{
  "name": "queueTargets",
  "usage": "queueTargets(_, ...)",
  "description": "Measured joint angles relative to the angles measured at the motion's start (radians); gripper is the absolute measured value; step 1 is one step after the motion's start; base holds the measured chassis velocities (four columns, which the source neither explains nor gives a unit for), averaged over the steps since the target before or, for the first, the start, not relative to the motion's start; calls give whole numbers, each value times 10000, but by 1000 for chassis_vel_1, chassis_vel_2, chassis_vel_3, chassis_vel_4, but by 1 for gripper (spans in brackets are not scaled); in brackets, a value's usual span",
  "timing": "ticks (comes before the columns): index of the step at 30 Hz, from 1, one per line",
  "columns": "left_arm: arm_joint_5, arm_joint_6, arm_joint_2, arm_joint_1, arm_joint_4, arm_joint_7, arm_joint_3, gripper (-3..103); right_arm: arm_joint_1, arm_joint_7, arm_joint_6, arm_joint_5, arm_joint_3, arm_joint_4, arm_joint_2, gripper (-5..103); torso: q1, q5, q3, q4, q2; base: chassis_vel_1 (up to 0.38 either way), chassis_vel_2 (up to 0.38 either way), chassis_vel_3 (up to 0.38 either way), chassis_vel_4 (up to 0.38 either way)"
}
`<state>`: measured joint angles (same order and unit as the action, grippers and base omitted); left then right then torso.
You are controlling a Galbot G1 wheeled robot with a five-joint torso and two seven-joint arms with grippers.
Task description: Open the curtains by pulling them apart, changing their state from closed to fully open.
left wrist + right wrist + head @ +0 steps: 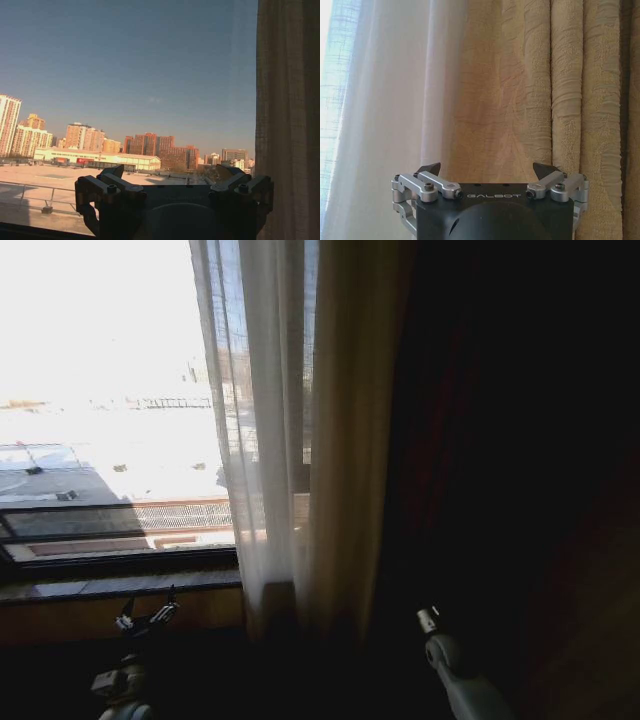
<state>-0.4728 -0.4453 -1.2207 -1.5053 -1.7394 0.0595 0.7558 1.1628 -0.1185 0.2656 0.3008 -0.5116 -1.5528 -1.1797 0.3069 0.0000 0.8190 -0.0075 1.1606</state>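
Right gripper (490,172) gapes just before the curtains (445,90).

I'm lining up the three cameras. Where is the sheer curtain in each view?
Head view: sheer curtain hangs mid-frame, right of the bare window.
Left wrist view: a fabric edge at the right side; whether it is the sheer I cannot tell.
Right wrist view: sheer on the left.
Shared landmark: the beige drape beside it.
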Motion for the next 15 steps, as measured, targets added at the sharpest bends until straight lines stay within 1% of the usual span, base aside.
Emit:
queueTargets(9,0,0,0,0,0,0,0,100,117,146,-36,-53,12,-171,-6,100,1,0,1,-1,0,0,0,0,0)
queueTargets(12,0,0,0,0,0,0,0,100,124,145,-40,-52,17,-197,-6,100,2,0,1,-1,-1,51,-7,-51,-9)
queueTargets(15,0,0,0,0,0,0,0,100,126,135,-42,-54,35,-199,-6,100,3,0,1,-1,-1,135,1,-114,-10)
